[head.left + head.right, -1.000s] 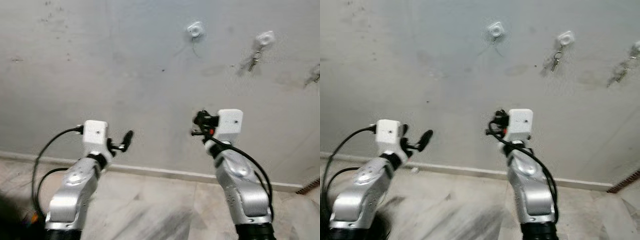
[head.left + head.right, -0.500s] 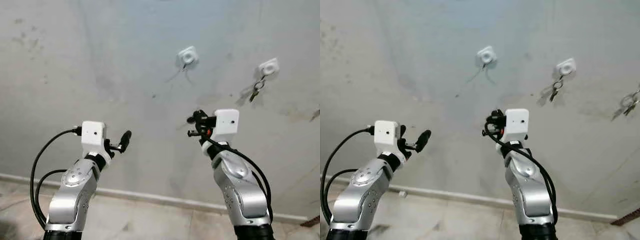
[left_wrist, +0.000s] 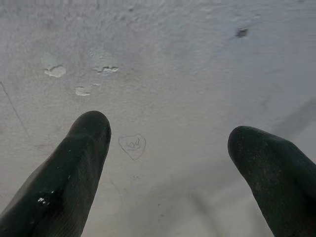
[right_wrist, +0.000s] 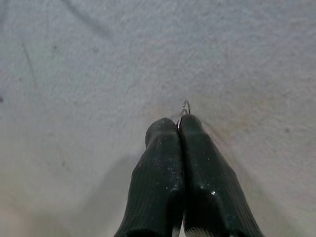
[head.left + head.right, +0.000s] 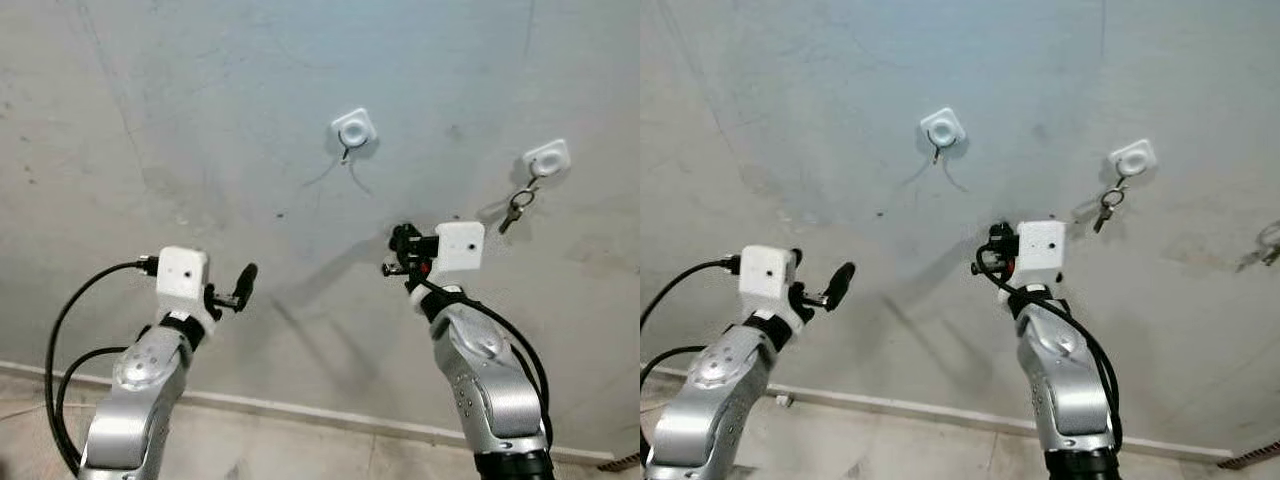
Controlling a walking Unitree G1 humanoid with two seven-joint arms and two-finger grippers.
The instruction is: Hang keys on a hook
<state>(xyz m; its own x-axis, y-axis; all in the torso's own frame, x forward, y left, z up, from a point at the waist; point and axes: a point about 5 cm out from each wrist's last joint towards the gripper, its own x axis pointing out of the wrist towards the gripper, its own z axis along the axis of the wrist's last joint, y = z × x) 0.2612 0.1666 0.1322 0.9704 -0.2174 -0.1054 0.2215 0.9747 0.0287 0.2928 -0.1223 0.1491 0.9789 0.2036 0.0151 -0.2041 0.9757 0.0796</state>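
The robot faces a grey plaster wall (image 5: 180, 120) with both arms raised toward it. The right gripper (image 4: 178, 126) has its two black fingers pressed tightly together, and a thin loop of wire, a key ring (image 4: 185, 106), pokes out from between their tips; whatever hangs from that ring is hidden behind the fingers. Above that gripper and a little toward the robot's left, a white square hook (image 5: 354, 129) is stuck to the wall with nothing hanging from it. Up and off to the gripper's other side sits a second white hook (image 5: 546, 159), and a set of keys (image 5: 517, 203) dangles from it against the plaster. The pinched ring is well short of either hook, with the fingers pointing at bare wall.

The left gripper (image 3: 168, 148) hovers lower, apart from the right one, its fingers spread wide and holding nothing. Just past its tips there is a small heart (image 3: 132, 145) scratched into the plaster.
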